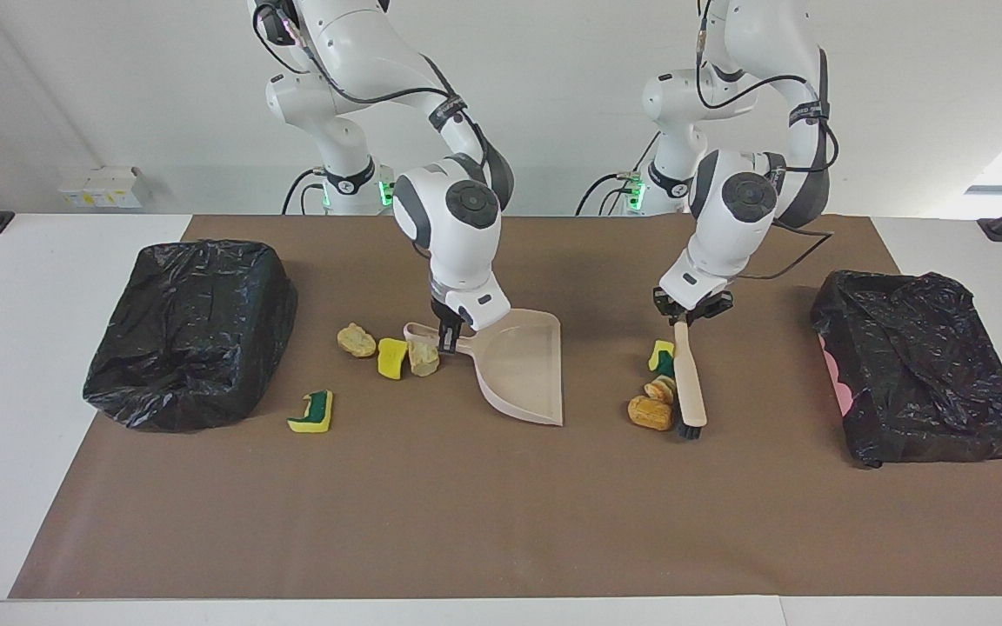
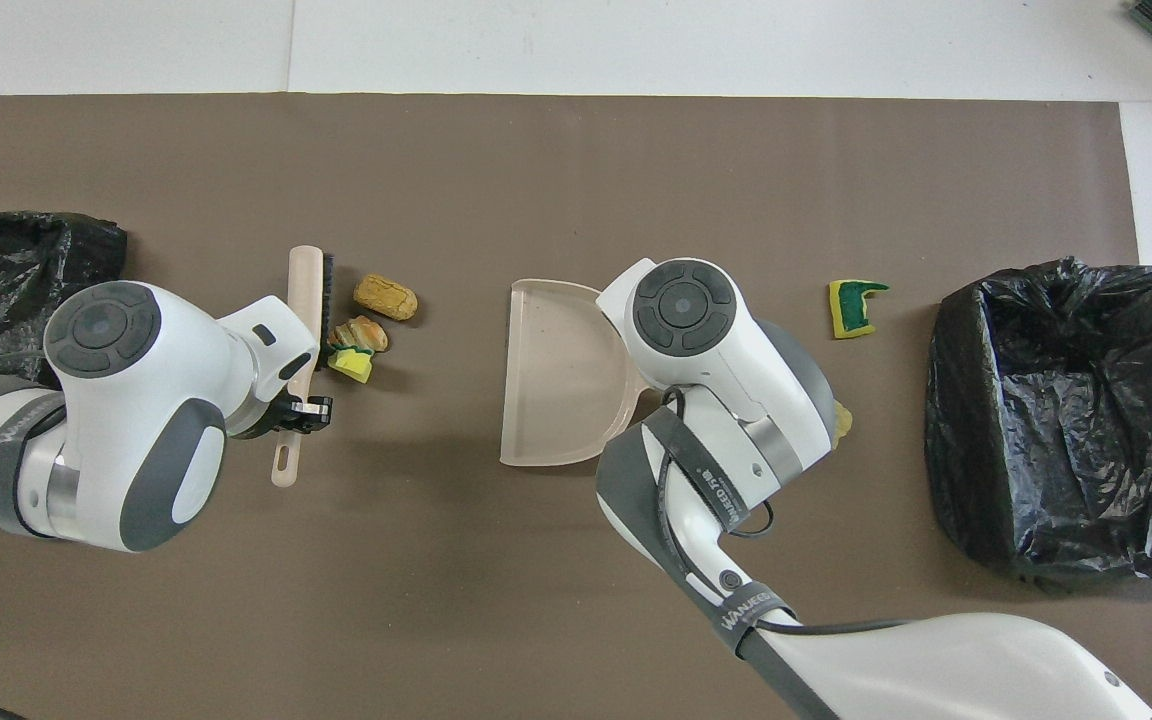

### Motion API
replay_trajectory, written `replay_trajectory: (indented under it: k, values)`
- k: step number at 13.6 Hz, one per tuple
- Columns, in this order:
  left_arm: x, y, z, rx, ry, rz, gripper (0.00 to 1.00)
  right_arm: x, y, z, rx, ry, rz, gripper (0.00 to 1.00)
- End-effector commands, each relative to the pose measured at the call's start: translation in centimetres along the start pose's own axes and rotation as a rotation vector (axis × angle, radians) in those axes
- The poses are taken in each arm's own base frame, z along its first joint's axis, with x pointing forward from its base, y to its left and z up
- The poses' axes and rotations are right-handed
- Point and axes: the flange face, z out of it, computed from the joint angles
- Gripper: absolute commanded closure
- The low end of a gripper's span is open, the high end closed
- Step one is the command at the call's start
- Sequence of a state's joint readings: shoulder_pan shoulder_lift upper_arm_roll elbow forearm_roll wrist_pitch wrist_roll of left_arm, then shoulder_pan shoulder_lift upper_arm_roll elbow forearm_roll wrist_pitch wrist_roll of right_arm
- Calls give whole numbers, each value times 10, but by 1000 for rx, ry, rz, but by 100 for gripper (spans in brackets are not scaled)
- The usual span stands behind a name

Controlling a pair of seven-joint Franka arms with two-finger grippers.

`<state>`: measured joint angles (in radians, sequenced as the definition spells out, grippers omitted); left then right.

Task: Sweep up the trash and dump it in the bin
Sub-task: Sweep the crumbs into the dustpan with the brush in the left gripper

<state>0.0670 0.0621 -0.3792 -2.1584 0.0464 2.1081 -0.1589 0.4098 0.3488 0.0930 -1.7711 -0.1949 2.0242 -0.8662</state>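
being swept by the brush (image 1: pixel 689 382), pinched in the left gripper (image 1: pixel 689 315): three trash bits (image 1: pixel 651 412), two at its bristles and one a little apart, on the side toward the dustpan (image 1: pixel 525 372), which is being pinched by the right gripper (image 1: pixel 447 337).

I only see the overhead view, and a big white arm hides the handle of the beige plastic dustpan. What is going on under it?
Observer: The right gripper is shut on the handle of the dustpan.
Operator: Is any rubbish hidden there too?
Observer: Yes, three bits lie beside the handle, toward the right arm's end of the table: a tan rock-like lump, a yellow sponge chunk and a second tan lump.
Operator: And the black bag cut off at my picture's edge?
Observer: It lines a bin at the left arm's end; a pink wall shows below the liner.
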Motion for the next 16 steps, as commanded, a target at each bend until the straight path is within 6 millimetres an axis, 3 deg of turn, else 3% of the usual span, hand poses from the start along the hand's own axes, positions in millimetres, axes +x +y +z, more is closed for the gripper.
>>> replay_trajectory:
  k: [1,5,12,14,16]
  values:
    - [-7,23,3,20,-7,57,100,-6,-7,-2,-4,-26,21,100]
    - [-23,70,5,-19,-25,98,100,-6,-7,-2,-4,-26,34,100]
    - [-58,179,-9,-167,-45,63,100,-6,-8,-1,-3,-27,33,100]
    - [-60,195,-16,-246,-63,38,100,-7,-7,-1,-2,-26,37,100]
    - [-46,206,-38,-327,-57,-3,100,-7,-6,0,-1,-23,40,100]
